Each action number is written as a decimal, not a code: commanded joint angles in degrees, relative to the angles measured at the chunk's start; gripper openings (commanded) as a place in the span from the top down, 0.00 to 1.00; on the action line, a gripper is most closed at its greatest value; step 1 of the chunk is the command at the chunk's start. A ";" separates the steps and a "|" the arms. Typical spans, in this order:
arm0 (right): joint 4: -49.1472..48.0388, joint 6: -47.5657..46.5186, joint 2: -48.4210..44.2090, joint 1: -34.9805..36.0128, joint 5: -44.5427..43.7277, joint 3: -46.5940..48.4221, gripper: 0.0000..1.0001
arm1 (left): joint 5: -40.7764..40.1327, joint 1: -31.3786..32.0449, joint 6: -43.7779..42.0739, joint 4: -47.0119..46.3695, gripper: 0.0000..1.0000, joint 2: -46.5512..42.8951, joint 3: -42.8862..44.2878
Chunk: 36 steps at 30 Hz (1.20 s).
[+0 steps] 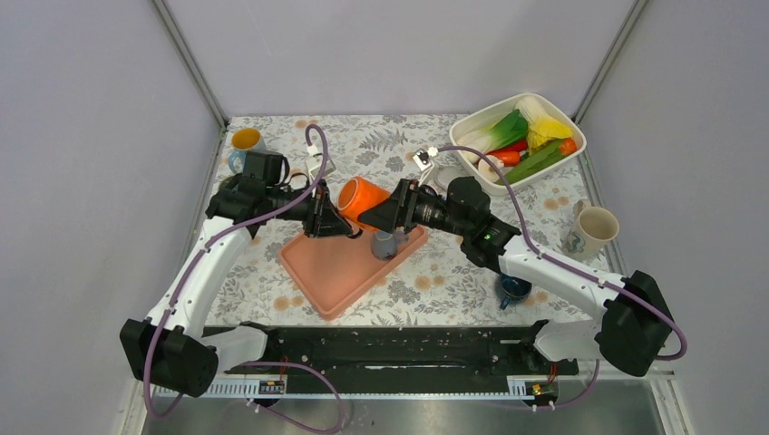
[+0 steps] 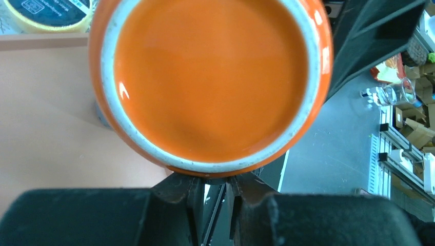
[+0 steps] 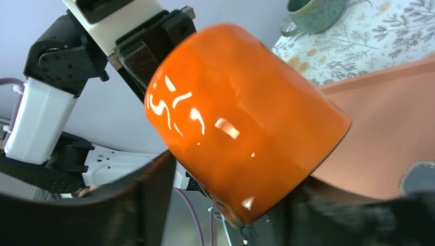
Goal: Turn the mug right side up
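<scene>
The orange mug (image 1: 363,198) hangs tilted in the air over the pink tray (image 1: 322,272), between both grippers. In the left wrist view its base (image 2: 210,77), with a pale unglazed ring, faces the camera. My left gripper (image 2: 215,179) is nearly shut, its fingertips reaching under the mug's lower edge. What they pinch is hidden, and no handle shows. In the right wrist view the mug's side (image 3: 241,123) fills the space between the fingers of my right gripper (image 3: 231,205). Those fingers are still closing on both of its sides.
A small grey cup (image 1: 384,245) stands on the tray under the right gripper. A teal cup (image 1: 512,288) and a cream mug (image 1: 594,231) are at the right, a yellow-and-blue mug (image 1: 245,142) at the back left, and a white bin of toy vegetables (image 1: 481,122) at the back right.
</scene>
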State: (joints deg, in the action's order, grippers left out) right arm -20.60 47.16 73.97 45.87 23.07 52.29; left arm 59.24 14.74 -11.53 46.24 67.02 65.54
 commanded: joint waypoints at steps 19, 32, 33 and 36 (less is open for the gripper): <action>45.61 -62.33 1.65 14.03 -35.33 23.06 1.00 | -15.99 -7.73 -11.64 6.64 0.08 -1.12 12.12; 60.91 -94.10 25.20 30.15 -49.75 43.58 1.00 | -21.68 -2.20 -7.35 3.61 0.01 1.27 20.99; 62.21 -94.55 27.04 30.42 -50.23 45.91 1.00 | -24.19 0.33 -8.81 3.62 0.01 1.33 20.06; 64.45 -95.62 30.58 30.93 -51.60 49.49 1.00 | -32.99 6.85 -12.63 3.65 0.02 1.89 17.23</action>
State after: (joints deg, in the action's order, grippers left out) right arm 41.06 -41.93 103.18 76.53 -21.21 93.89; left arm 37.63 14.70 -19.57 51.42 67.96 84.88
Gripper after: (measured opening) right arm 0.136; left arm 0.987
